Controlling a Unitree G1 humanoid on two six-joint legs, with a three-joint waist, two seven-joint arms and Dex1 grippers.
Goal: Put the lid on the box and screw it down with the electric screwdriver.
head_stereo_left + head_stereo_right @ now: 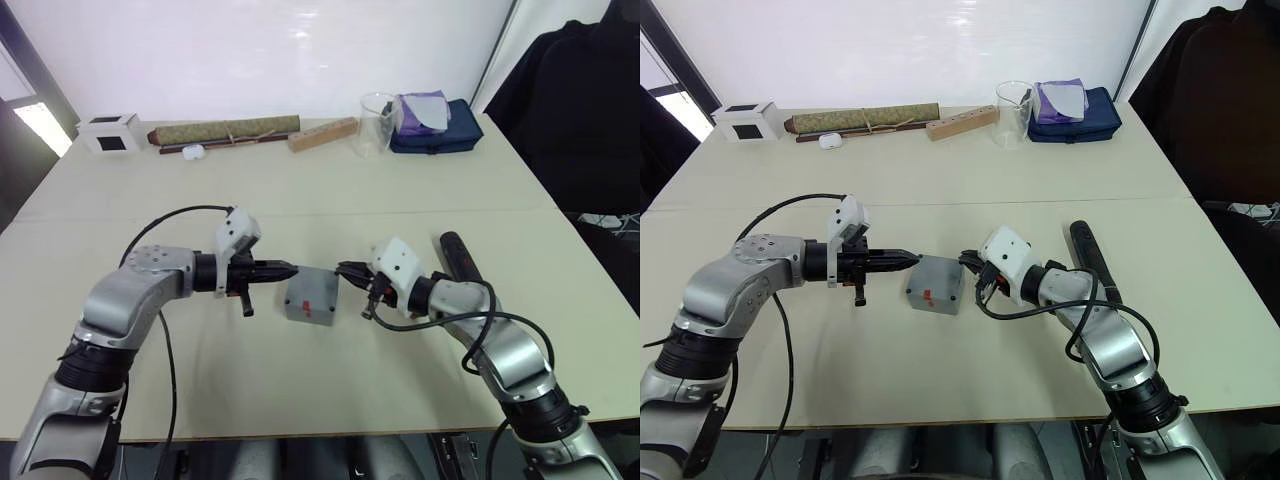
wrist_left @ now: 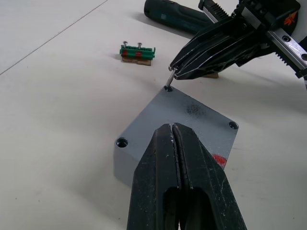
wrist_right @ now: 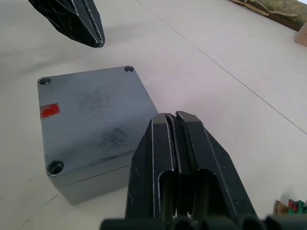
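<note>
Beige table (image 1: 300, 390): lid (image 2: 184, 120) on box (image 2: 125, 165), right gripper (image 2: 173, 72) pinching screw (image 2: 170, 79).

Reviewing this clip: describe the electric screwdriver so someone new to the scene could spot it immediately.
Start at the beige table and find the grey box at its middle, between the two arms. Go past the right end effector towards the table's right edge. The electric screwdriver lies there beside the right forearm: a dark straight cylinder, unlike the brown roll at the far edge.
</note>
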